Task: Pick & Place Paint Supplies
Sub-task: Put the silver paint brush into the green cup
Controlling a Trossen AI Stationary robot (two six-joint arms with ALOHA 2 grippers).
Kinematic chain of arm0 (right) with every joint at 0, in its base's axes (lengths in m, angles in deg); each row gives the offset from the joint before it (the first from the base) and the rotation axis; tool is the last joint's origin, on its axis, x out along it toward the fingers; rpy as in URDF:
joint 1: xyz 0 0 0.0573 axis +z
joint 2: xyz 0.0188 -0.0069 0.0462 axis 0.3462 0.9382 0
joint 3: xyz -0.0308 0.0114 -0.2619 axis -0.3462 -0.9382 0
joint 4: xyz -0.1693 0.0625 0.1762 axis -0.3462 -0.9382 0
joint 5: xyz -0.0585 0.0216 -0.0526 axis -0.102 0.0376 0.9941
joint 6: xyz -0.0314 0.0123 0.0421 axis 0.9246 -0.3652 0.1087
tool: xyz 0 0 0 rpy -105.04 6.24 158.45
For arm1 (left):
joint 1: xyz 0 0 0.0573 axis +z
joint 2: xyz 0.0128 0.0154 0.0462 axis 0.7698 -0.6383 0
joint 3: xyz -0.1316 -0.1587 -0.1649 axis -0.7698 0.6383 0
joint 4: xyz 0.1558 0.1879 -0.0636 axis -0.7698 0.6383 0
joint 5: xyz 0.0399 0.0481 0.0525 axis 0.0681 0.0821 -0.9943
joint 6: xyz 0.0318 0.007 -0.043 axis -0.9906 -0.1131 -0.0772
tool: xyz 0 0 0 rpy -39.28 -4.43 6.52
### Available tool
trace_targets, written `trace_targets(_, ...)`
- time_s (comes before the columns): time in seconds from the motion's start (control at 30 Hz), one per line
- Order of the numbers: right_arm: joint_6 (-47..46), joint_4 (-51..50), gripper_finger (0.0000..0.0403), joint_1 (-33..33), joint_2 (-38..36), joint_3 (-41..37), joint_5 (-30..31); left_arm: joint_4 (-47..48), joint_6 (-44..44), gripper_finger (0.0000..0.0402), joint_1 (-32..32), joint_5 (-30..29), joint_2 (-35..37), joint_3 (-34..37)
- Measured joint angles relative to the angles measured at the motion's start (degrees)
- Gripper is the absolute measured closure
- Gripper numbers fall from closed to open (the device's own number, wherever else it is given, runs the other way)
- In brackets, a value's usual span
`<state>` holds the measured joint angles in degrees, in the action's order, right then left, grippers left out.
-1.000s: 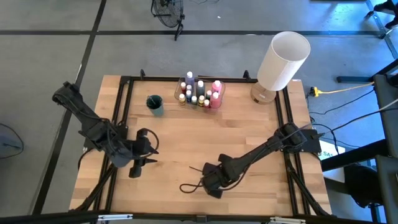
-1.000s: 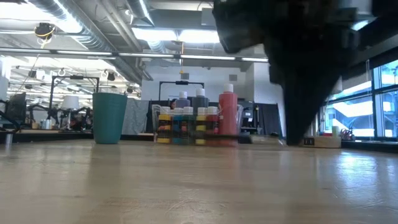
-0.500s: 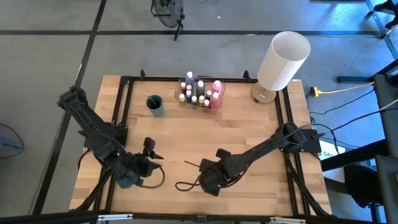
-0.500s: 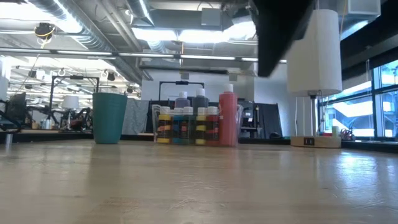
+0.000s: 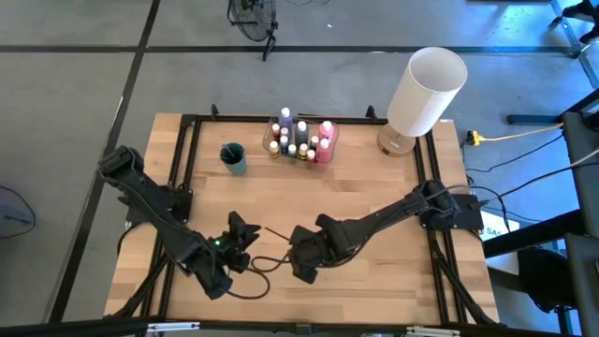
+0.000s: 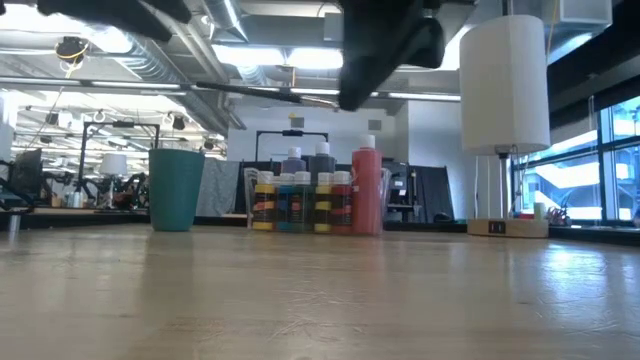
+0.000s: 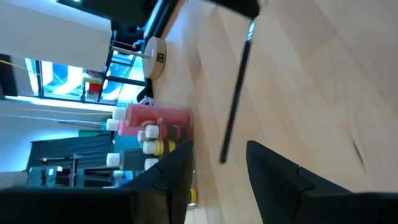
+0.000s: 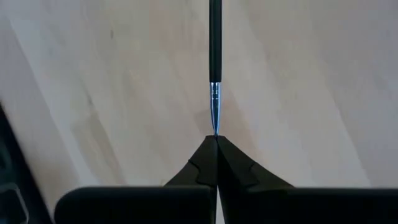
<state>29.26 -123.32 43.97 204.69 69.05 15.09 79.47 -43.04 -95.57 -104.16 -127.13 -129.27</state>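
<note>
The right gripper (image 8: pixel 216 138) has its jaws pressed together on the metal ferrule end of a thin dark-handled paintbrush (image 8: pixel 215 43), whose handle points straight out ahead of it. In the high view this gripper (image 5: pixel 298 255) hangs over the middle of the front half of the worktop (image 5: pixel 374 187), holding the brush (image 5: pixel 277 232) clear of the wood. The left gripper (image 5: pixel 241 236) sits just beside it, jaws apart, and its wrist view shows the handle (image 7: pixel 235 106) just ahead of the gap between them, not yet clasped. My guess is a handover is being lined up. The pinch is at the very tip, so a nudge from the left jaws could swing the brush or pull it loose; it could then roll on the bare wood. The two wrists are close enough to knock together. The remaining paint bottles (image 5: pixel 301 139) stand crowded in a clear container by the far edge, with a teal cup (image 5: pixel 233 157) beside it and a white cylinder (image 5: pixel 426 90) at the far right corner, all well apart from the arms. The wood around the grippers lies bare.
</note>
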Motion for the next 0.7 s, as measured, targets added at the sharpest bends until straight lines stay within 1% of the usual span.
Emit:
trace_targets(0.2, 1.84, 0.11, 0.0403, -2.63, -0.02, 0.04, -0.27, 0.19, -0.39, 0.0258, 0.02, 0.19, -0.83, 0.00)
trace_targets(0.37, 4.65, 2.22, 0.0403, -3.40, -0.02, 0.04, -0.45, 2.00, -0.35, 0.0258, 0.38, 0.15, -0.83, 0.00)
trace_targets(0.6, 6.45, 4.83, 0.0403, -3.42, -0.02, 0.07, -1.10, 2.00, -1.09, 0.0258, 3.26, 0.27, -0.83, 0.00)
trace_targets(0.7, 7.26, 4.87, 0.0403, -3.44, -0.02, 0.07, -1.08, 2.00, -1.21, 0.0258, 4.56, 1.25, -0.83, 0.00)
